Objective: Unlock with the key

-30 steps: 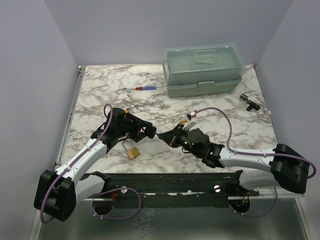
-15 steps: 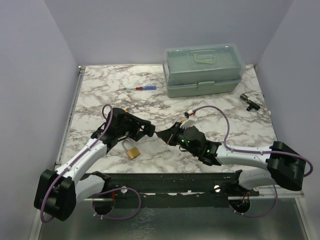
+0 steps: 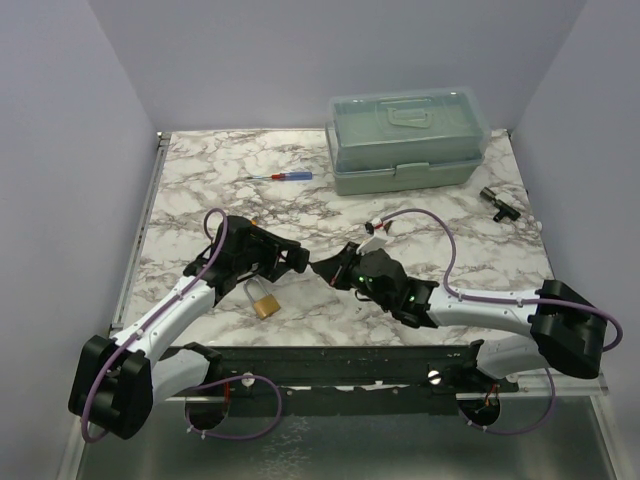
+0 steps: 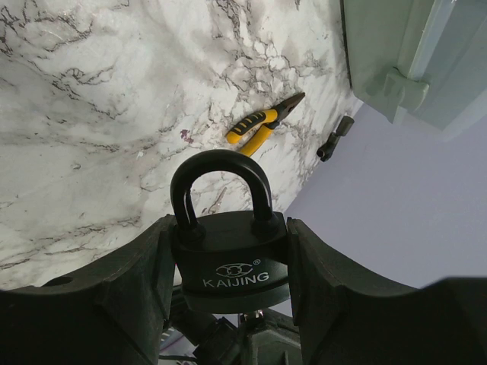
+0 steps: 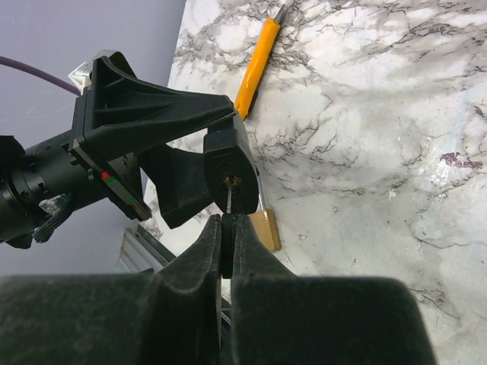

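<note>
**Right gripper (image 5: 226, 225) pinched shut on a thin, flat silver-grey metal key (image 5: 228, 200) at the keyhole of a black padlock (image 4: 228, 266), which the left gripper (image 4: 228, 225) clamps.**

The key shows only in the right wrist view. It is seen edge-on, a pale sliver rising from the closed fingertips, with its tip at the slot in the black padlock's underside; how deep it sits cannot be told. From the top view it is too small to pick out where the grippers meet over the front middle of the marble-patterned table (image 3: 200, 190). Only the left wrist view reads the white lettering "KAIJING", under a looped emblem with an ® mark, on the lock body. The body is squeezed between both fingers, and both shackle legs are seated. That view also shows yellow-handled pliers (image 4: 262, 125) beyond. The right wrist view adds a small brass padlock (image 5: 268, 230) lying on the table below. A pale green plastic toolbox (image 3: 408, 140) and a red-and-blue screwdriver (image 3: 285, 176) lie at the back.
</note>
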